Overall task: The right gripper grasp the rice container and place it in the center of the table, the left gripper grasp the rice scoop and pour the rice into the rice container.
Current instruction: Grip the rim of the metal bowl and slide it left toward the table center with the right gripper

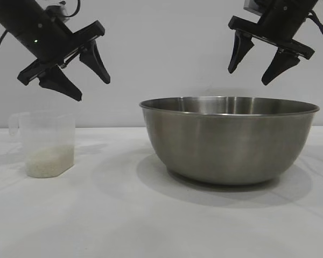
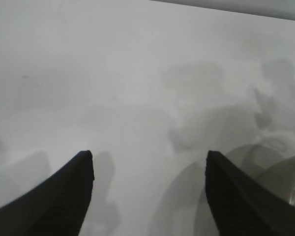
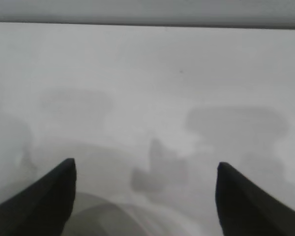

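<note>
The rice container [image 1: 229, 138], a large steel bowl, stands on the white table [image 1: 124, 215] right of centre. The rice scoop [image 1: 47, 142], a clear plastic cup with a loop handle, stands at the left with rice [image 1: 48, 161] in its bottom. My left gripper [image 1: 93, 89] hangs open and empty above the scoop. My right gripper [image 1: 248, 78] hangs open and empty above the bowl's rim. In the left wrist view my left gripper [image 2: 148, 155] looks at bare table, with the bowl's rim [image 2: 285, 172] at the edge. In the right wrist view my right gripper [image 3: 144, 164] shows the bowl's rim [image 3: 113, 214] blurred.
A plain pale wall [image 1: 167, 48] rises behind the table. Shadows of the arms lie on the tabletop in both wrist views.
</note>
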Controlling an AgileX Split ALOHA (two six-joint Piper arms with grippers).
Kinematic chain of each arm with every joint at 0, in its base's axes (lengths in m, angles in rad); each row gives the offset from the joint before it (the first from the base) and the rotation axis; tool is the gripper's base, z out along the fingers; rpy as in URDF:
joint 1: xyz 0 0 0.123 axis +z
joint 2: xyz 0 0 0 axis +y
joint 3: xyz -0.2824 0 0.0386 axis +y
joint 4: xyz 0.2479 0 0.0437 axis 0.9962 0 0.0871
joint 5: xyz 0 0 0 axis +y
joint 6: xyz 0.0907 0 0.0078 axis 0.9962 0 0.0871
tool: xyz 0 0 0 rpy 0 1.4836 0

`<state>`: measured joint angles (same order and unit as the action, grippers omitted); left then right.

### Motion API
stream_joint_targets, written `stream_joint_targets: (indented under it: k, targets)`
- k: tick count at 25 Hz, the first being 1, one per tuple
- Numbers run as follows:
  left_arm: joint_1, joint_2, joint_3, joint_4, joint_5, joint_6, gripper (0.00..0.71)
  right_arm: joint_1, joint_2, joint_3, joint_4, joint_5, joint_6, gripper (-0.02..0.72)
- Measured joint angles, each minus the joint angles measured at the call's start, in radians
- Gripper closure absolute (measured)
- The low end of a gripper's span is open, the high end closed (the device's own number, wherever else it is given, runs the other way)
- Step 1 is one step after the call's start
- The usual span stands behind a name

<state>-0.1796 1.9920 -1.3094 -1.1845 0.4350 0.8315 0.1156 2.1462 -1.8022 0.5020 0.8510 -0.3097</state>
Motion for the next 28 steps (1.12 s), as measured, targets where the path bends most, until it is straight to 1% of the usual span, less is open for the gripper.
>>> stream_joint_targets:
  k: [12, 14, 16, 18, 19, 20, 24, 26, 28]
  targets:
    - [0.0, 0.0, 0.0, 0.0, 0.0, 0.001, 0.233, 0.0, 0.0, 0.0, -0.002, 0.0, -0.018, 0.176]
    - [0.0, 0.0, 0.0, 0.0, 0.0, 0.001, 0.233, 0.0, 0.0, 0.0, -0.017, 0.007, -0.018, 0.176]
    - [0.0, 0.0, 0.0, 0.0, 0.0, 0.002, 0.233, 0.0, -0.01, 0.0, -0.052, 0.029, -0.018, 0.176]
    - [0.0, 0.0, 0.0, 0.0, 0.0, 0.002, 0.233, 0.0, -0.035, 0.0, -0.091, 0.069, -0.018, 0.176]
    - [0.0, 0.0, 0.0, 0.0, 0.0, 0.002, 0.233, 0.0, -0.049, 0.0, -0.106, 0.102, -0.018, 0.176]
    - [0.0, 0.0, 0.0, 0.0, 0.0, 0.002, 0.233, 0.0, -0.066, 0.0, -0.117, 0.142, -0.018, 0.176]
    - [0.0, 0.0, 0.0, 0.0, 0.0, 0.002, 0.233, -0.003, -0.116, -0.001, -0.131, 0.328, -0.018, 0.176]
    - [0.0, 0.0, 0.0, 0.0, 0.0, 0.002, 0.233, -0.003, -0.124, -0.002, -0.132, 0.365, -0.016, 0.176]
    - [0.0, 0.0, 0.0, 0.0, 0.002, 0.002, 0.233, -0.003, -0.131, 0.0, -0.135, 0.378, -0.007, 0.176]
